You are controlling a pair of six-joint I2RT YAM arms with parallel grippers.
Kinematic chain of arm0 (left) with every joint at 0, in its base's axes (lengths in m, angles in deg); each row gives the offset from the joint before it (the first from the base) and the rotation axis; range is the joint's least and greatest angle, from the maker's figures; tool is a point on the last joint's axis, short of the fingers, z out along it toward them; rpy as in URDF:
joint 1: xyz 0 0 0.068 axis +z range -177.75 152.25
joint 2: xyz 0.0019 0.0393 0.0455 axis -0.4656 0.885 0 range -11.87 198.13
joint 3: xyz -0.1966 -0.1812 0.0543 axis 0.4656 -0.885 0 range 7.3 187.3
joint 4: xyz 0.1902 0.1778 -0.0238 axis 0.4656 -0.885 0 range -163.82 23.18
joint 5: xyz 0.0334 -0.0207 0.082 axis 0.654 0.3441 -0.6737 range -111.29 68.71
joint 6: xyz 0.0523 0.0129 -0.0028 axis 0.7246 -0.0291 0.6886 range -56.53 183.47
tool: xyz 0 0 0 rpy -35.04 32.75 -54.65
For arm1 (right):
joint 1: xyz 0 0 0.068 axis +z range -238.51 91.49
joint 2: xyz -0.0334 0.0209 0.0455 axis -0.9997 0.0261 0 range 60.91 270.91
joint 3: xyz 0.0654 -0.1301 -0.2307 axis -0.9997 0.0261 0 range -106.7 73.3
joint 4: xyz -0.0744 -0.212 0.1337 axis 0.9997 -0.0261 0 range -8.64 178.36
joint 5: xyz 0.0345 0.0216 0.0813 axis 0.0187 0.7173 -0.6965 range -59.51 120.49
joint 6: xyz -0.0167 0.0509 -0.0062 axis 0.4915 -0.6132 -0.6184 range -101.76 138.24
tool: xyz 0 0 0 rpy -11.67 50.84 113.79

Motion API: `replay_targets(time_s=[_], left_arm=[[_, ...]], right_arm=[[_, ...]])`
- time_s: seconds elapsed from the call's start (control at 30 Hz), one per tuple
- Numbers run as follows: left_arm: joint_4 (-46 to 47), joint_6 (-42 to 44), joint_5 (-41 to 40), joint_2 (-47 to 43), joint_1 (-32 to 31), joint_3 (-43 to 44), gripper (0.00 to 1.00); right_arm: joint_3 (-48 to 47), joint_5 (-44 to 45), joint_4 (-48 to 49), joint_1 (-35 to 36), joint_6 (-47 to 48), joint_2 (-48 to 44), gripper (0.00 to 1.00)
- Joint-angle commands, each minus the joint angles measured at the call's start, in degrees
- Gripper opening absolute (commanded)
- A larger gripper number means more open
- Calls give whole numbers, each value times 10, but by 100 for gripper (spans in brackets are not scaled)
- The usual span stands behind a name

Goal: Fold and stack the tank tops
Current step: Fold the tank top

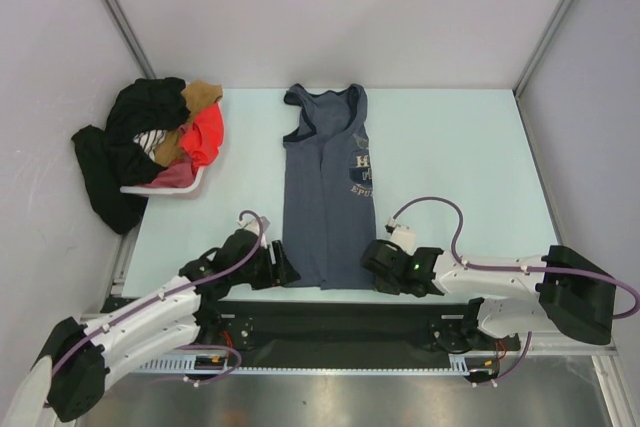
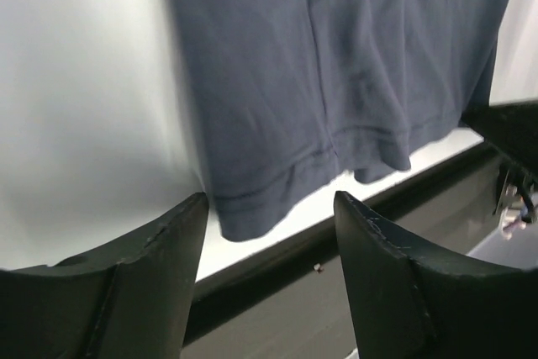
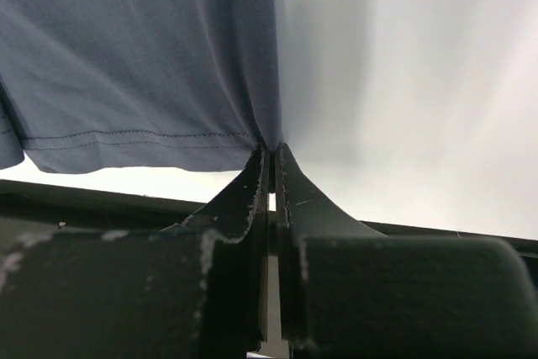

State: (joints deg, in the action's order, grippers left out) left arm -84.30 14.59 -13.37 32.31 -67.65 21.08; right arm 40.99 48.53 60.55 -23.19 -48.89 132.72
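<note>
Blue-grey tank top [image 1: 325, 197] lying flat on the table [image 1: 460, 147].
Right gripper [image 3: 271, 153] is squeezed tight on the top's bottom right corner. Left gripper [image 2: 269, 203] has its jaws wide apart, just beside the bottom left corner, holding nothing.

A white basket [image 1: 160, 189] is noted at the left rear edge of the pale table [image 1: 450, 167]. Piled in it: black clothes [image 1: 120, 162] spilling over the table's left side, an orange-red garment [image 1: 207, 132], a tan piece [image 1: 200, 95] uppermost.
</note>
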Motion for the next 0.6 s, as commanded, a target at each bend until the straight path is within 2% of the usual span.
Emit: replay_targets(time_s=[0.0,0.07,0.13,0.17,0.27,0.4,0.43,0.57], left_arm=[[-31,-27,-14,20,-32,-8,67],[-40,-31,-27,17,-36,-9,62],[-38,-34,-50,20,-47,-7,51],[-38,-32,-55,23,-50,-4,36],[-37,-22,-61,43,-55,13,7],[-68,-10,-77,19,-81,48,0],[-87,-10,-99,13,-81,55,0],[-107,-6,-97,5,-81,91,0]], right_arm=[[2,23,-44,3,-6,2,2],[0,26,-49,3,-5,0,2],[-2,30,-51,3,-2,-3,1],[-4,30,-49,3,1,-4,1],[-7,29,-43,4,14,-11,0],[-24,31,-58,7,31,-22,0],[-31,37,-67,6,32,-25,0],[-60,47,-98,6,64,-48,0]])
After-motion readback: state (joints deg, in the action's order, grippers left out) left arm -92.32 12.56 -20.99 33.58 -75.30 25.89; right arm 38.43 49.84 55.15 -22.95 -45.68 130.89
